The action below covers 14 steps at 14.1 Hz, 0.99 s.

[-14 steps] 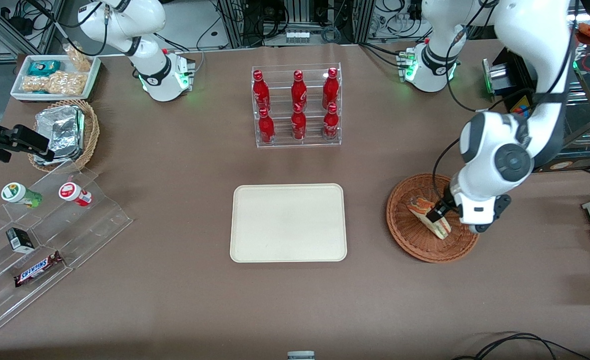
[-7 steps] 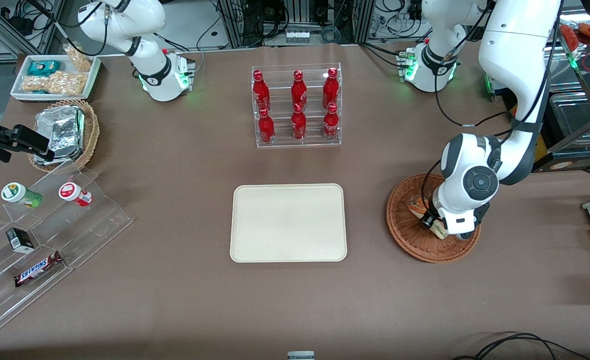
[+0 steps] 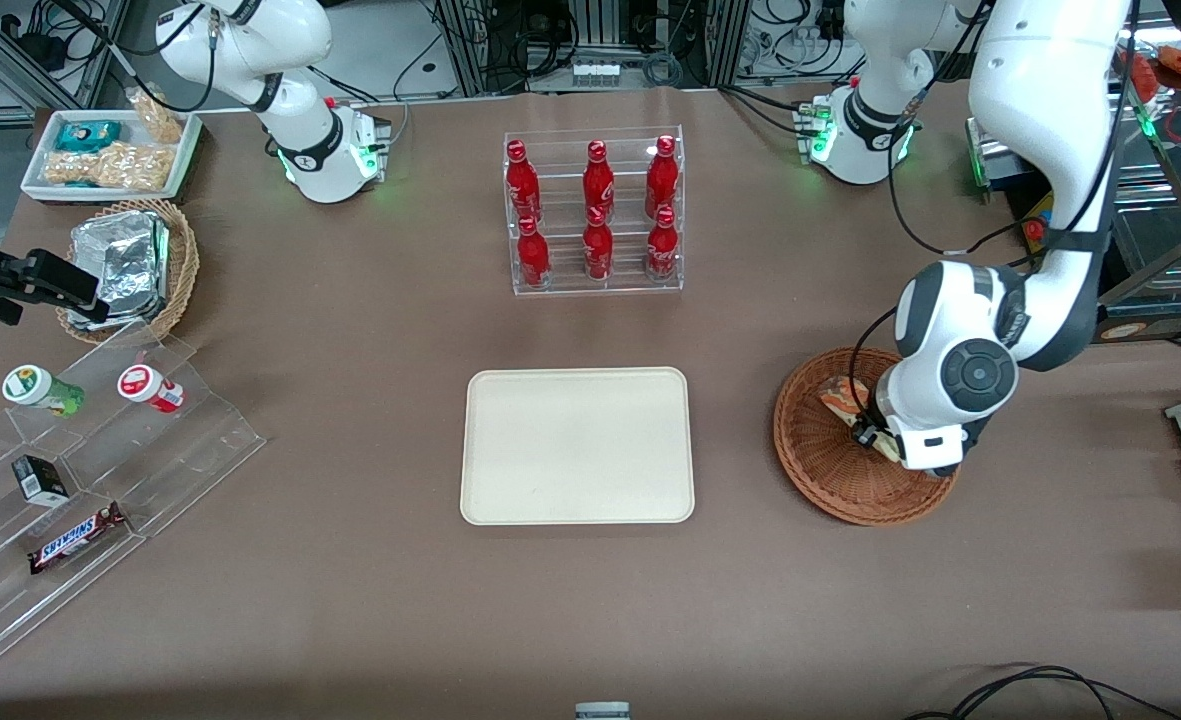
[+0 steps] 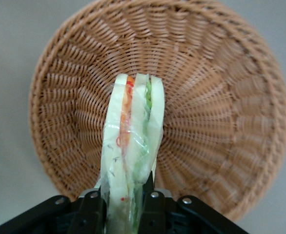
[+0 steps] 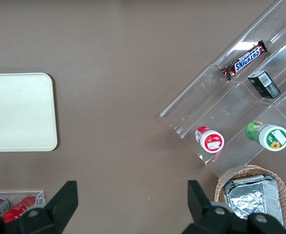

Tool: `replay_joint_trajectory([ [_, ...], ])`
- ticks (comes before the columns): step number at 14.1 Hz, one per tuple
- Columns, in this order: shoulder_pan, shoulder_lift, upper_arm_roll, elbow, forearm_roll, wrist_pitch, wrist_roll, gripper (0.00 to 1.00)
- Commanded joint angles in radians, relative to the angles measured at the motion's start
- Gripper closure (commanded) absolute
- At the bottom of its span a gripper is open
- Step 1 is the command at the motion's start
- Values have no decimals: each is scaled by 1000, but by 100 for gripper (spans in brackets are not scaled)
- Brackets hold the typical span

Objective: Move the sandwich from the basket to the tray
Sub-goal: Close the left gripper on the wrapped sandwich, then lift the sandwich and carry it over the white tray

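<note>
The sandwich, a clear-wrapped wedge of white bread with orange and green filling, stands on edge between my gripper's black fingers, which press its two flat sides. My gripper is shut on it, a little above the middle of the reddish-brown wicker basket. In the front view the gripper is over the basket, with part of the sandwich showing beside the wrist. The cream tray lies bare at the table's middle, toward the parked arm from the basket.
An acrylic rack of red bottles stands farther from the front camera than the tray. Toward the parked arm's end are a tan basket of foil packs, a stepped acrylic stand and a white snack tray.
The gripper came down onto the sandwich in the basket and closed on it. The wrist turned, and the hand has shifted slightly downward to the sandwich.
</note>
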State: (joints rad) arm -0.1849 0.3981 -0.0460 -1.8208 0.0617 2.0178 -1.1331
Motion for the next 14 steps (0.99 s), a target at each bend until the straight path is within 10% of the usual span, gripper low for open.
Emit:
replay_joint_trajectory([
  [1, -74, -5, -2, 37, 29, -24, 127, 95],
  [5, -102, 138, -110, 252, 26, 19, 472, 94],
  [14, -333, 545, -213, 774, 30, 35, 319, 99],
])
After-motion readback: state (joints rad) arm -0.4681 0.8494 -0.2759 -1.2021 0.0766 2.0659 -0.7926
